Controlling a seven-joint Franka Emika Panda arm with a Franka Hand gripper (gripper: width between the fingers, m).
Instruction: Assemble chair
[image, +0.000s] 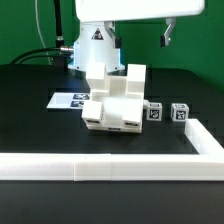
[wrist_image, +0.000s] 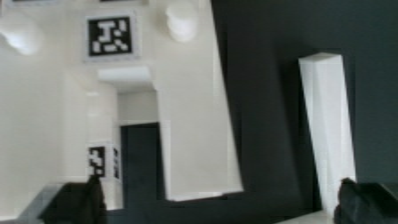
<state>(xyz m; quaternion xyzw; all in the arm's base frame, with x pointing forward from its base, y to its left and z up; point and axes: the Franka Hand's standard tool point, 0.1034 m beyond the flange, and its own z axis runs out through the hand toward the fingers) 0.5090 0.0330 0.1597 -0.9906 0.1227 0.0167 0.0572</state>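
— Where is your pincer, and what has it got?
— My pincer (wrist_image: 215, 202) stands wide and holds nothing. In the wrist view I see its dark fingertips (wrist_image: 71, 206) on either side of a flat white panel (wrist_image: 178, 110), not touching it. The border rail (wrist_image: 324, 110) lies just beside that panel, with a dark gap between them.
— And the chair itself?
— The chair (image: 115, 100) is a half-built cluster of white pieces. It stands just beside the marker board (image: 68, 100), on the exterior view's right of it. Two small tagged blocks (image: 155, 112) sit farther from the marker board, beyond the chair. The border rail (image: 100, 166) runs well apart from the marker board, towards the camera.
— How will it handle?
— I judge it light, stiff and rather slick: hard white plastic with square edges and small black-and-white tags on the faces. I would take a part across two flat parallel sides, near its middle, so it cannot swivel. Joints only half seated could slip apart, so I would go gently
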